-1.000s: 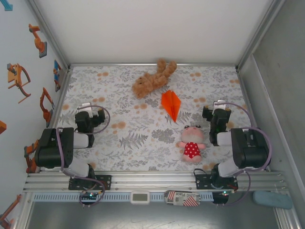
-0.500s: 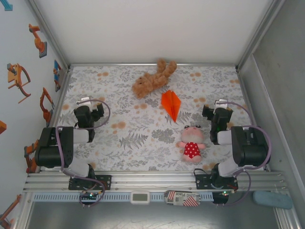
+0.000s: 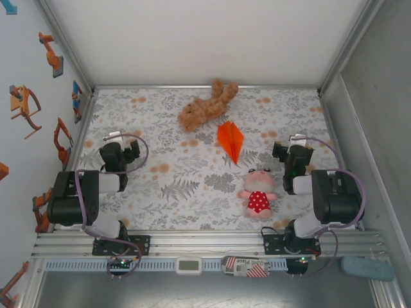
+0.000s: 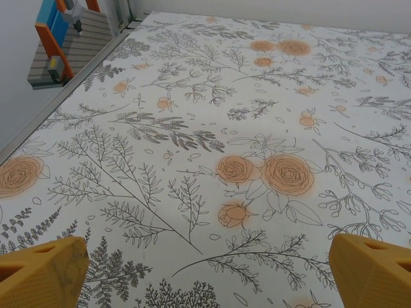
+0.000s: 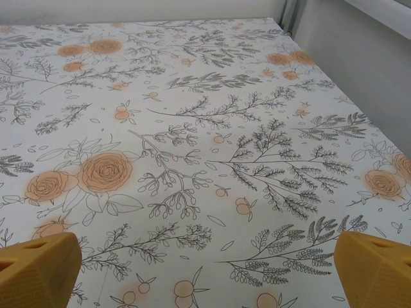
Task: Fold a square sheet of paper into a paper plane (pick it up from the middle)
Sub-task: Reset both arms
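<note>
Orange plane (image 3: 230, 140) flat on floral table (image 3: 160, 128), between bear (image 3: 207, 106) and doll (image 3: 258, 194).
Left gripper (image 4: 207, 273) and right gripper (image 5: 207, 269) gaping wide, holding nothing, well apart from plane; probably just above table.

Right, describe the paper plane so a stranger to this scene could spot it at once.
On the flowered table, look just right of centre, between the brown plush bear and the pink doll. The paper plane lies there: flat, bright orange and pointed, unlike the soft toys.
</note>
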You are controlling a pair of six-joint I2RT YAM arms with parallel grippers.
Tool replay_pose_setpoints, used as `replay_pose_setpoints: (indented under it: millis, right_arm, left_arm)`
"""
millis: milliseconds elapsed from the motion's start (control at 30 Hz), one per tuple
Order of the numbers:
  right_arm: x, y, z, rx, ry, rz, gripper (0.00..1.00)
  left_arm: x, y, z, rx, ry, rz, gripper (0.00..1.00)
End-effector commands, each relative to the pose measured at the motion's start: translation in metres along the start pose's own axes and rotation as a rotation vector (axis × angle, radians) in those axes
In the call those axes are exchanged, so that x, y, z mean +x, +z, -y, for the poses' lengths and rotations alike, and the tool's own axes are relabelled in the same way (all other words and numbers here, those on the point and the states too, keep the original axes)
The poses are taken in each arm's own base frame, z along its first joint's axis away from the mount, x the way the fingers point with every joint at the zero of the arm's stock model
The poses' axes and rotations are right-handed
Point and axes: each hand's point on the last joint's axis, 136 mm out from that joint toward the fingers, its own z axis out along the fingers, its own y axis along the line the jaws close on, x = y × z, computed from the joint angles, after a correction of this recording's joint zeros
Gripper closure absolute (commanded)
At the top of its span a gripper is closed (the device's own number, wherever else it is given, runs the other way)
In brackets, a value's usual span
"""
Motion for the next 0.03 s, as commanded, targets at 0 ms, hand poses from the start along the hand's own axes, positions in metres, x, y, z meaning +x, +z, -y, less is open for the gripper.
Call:
replay_pose_setpoints:
  millis: [0]
  right_arm:
    - [-0.0128,0.0025,0.0048,0.023,0.021,0.034,0.0]
  left_arm:
    - [-0.0045,0.002,0.002,0.003,0.014,0.01,0.04]
